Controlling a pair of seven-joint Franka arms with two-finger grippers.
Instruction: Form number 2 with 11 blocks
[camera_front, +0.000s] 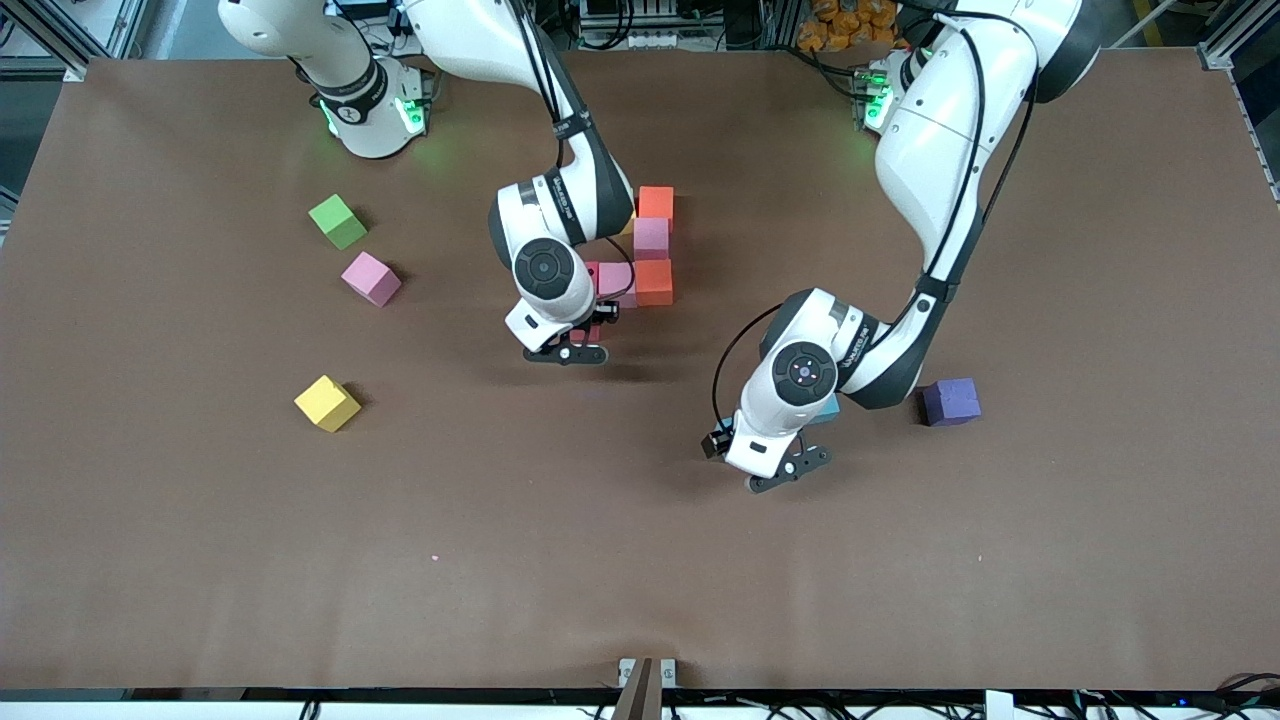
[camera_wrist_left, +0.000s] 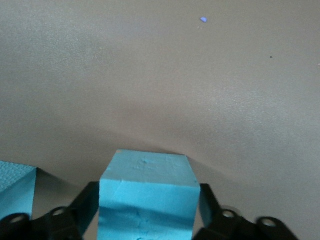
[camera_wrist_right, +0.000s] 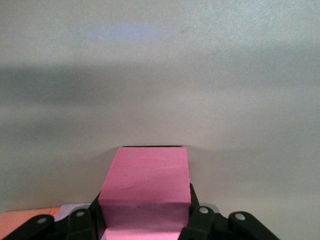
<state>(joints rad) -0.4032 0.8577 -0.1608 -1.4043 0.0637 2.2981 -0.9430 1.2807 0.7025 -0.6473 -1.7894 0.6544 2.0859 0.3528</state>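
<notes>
My left gripper is open around a light blue block that sits low at the table, a finger on each side. In the front view this gripper is toward the left arm's end, and the hand hides its block. A second light blue block lies close beside it. My right gripper is shut on a pink-red block, down at the near edge of the block cluster in the front view. The cluster shows orange, pink and red blocks.
Loose on the table: a purple block near the left arm, and toward the right arm's end a pink block, a yellow block and a green cube. An orange block's corner shows in the right wrist view.
</notes>
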